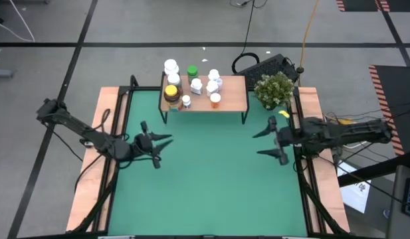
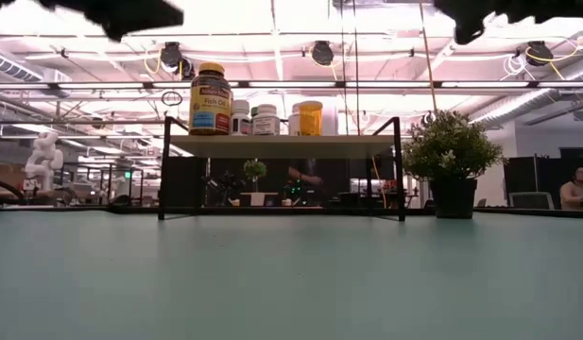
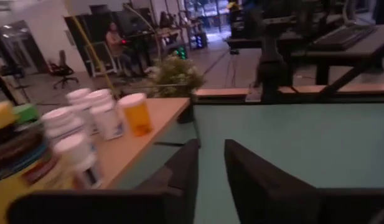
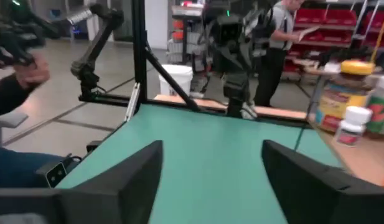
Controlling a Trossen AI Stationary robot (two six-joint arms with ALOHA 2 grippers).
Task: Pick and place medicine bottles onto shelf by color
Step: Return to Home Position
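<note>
Homing step: both arms empty, bottles up on the shelf.
Left fingers (image 1: 162,138) are nearly closed and right fingers (image 1: 270,154) are fairly open, holding nothing, over the matte green surface (image 1: 205,186). The light-wood rectangular shelf on thin black metal legs (image 1: 232,99) sits ahead of and between them, well apart, carrying the small smooth plastic medicine bottles (image 1: 191,85). Pull back away from the shelf; don't sweep toward the legs or the bushy potted plant (image 1: 274,89).
</note>
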